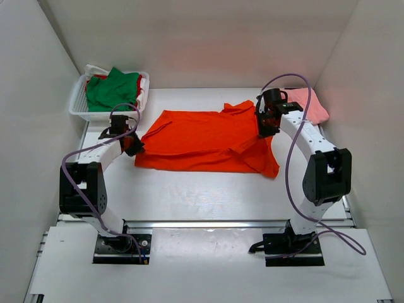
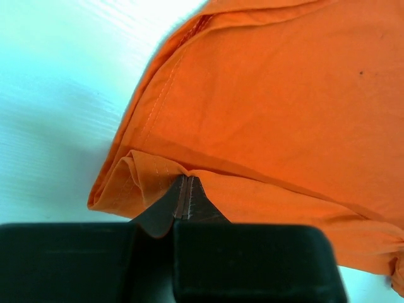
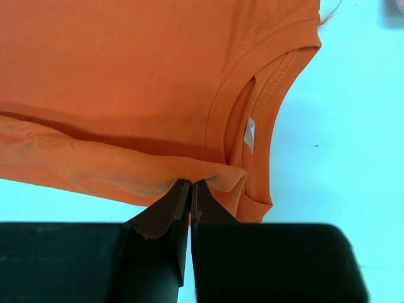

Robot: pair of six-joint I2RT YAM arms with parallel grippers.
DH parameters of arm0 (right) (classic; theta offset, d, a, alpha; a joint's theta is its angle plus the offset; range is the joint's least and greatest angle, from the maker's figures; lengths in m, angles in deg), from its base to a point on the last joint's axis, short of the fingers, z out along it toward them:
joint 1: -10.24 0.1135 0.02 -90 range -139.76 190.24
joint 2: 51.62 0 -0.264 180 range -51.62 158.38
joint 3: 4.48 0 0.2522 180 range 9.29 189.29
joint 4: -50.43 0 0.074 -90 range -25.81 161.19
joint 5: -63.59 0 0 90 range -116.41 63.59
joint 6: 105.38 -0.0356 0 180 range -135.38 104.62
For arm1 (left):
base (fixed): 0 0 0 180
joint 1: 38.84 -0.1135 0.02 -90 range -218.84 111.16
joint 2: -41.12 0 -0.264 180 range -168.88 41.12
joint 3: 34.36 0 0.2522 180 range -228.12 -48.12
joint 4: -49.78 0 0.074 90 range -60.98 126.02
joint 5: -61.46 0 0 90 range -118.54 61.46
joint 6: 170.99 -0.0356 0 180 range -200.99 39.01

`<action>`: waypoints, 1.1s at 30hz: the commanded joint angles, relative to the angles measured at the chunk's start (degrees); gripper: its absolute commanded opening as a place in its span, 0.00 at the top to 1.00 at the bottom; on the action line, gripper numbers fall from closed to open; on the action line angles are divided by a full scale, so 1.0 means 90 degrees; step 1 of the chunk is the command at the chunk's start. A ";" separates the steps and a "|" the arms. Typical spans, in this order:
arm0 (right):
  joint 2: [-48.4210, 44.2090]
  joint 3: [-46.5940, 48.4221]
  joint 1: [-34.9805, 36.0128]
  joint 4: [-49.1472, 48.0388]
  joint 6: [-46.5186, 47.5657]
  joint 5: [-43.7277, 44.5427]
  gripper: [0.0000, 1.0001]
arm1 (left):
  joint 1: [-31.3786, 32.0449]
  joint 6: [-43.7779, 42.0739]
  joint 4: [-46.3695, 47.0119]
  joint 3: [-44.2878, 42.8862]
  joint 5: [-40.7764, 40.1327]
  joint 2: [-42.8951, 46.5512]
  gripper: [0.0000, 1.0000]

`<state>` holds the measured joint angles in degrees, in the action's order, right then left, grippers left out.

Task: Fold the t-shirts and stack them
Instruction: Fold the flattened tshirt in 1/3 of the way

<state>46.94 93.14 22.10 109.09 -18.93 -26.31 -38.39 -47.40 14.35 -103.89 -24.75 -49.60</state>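
Note:
The bright orange-red t-shirt (image 1: pixel 202 139) lies spread across the middle of the table, partly folded. My left gripper (image 1: pixel 134 146) is shut on its left edge, pinching a fold of cloth (image 2: pixel 164 167). My right gripper (image 1: pixel 264 128) is shut on its right edge, near the collar (image 3: pixel 252 120). The pale pink t-shirt (image 1: pixel 309 106) lies folded at the back right. The green t-shirt (image 1: pixel 112 89) lies in the basket on top of the red t-shirt (image 1: pixel 140 85), of which only edges show.
A white mesh basket (image 1: pixel 79 104) stands at the back left against the wall. White walls close in the left, back and right sides. The arm bases sit at the near edge.

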 commanded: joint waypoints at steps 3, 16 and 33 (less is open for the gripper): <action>0.0250 0.0419 -0.0135 -0.0273 0.0180 0.0038 1.00 | -0.0030 0.0126 0.0308 -0.0180 0.0086 -0.0174 1.00; 0.1381 0.1453 -0.0165 -0.0321 0.0307 -0.0167 1.00 | -0.0040 0.0224 0.0718 -0.0385 -0.0060 -0.0691 1.00; 0.1618 0.1955 -0.0175 -0.0508 -0.0181 0.1620 0.45 | -0.0226 0.0215 0.1170 0.0220 -0.0412 0.0870 0.33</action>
<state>67.42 112.53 20.79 104.52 -17.40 -16.48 -40.88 -43.14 26.50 -101.82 -27.30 -47.61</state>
